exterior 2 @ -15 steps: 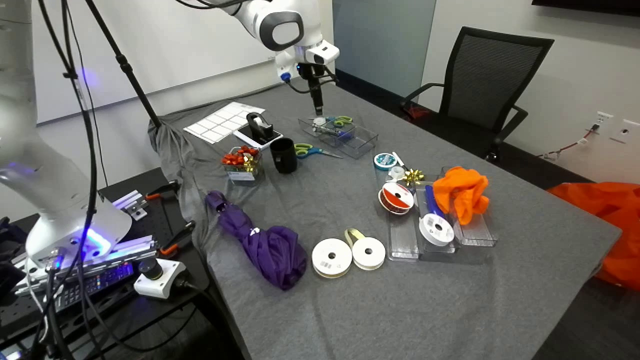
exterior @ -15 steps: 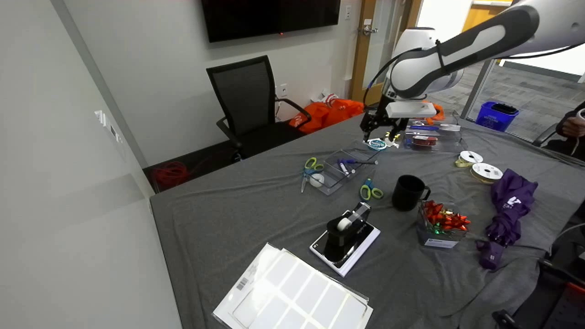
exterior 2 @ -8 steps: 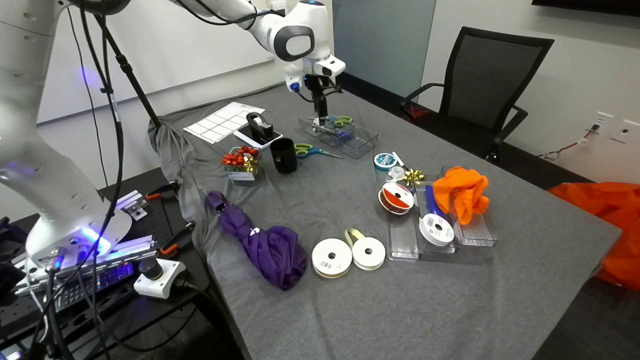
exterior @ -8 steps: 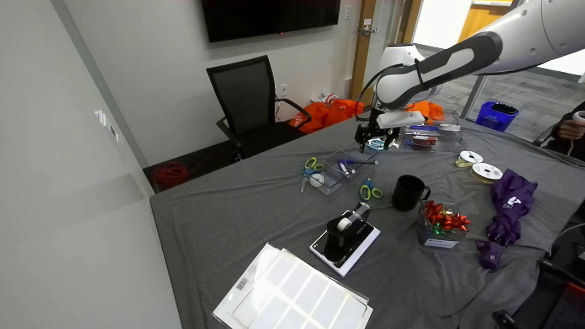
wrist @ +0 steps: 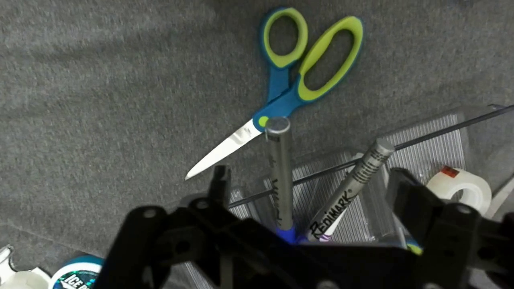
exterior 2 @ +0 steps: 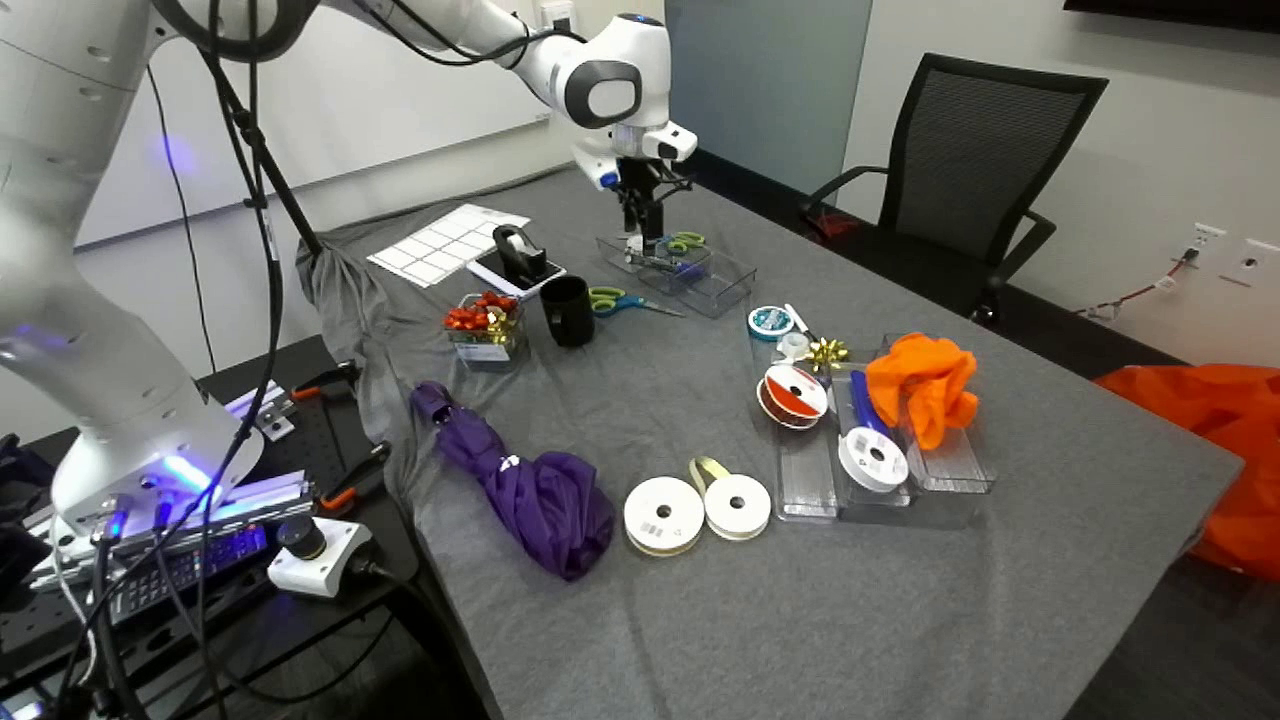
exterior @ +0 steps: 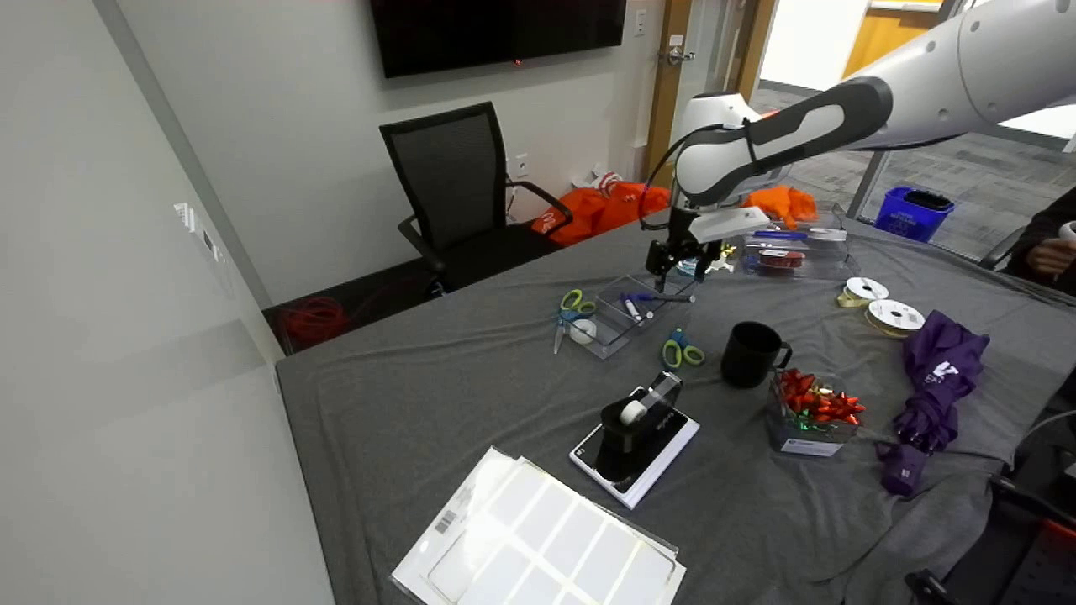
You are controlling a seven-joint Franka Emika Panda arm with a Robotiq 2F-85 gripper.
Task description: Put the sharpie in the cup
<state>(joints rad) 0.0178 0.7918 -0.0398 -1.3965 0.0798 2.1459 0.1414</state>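
Spread wide, the gripper point(wrist: 309, 171) is hovering over a tray point(exterior 2: 724, 288) of markers point(wrist: 282, 180) near the table edge point(exterior: 382, 338) by the chair point(exterior: 445, 168), with the mug point(exterior: 745, 360) standing farther in.

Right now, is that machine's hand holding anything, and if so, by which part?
Nothing is held: in the wrist view the hand is open, its fingers spread, with the Redimark marker ungripped between them.

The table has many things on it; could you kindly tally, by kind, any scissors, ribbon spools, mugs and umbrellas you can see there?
Scissors: 2
Spools: 4
Mug: 1
Umbrella: 1
Total: 8
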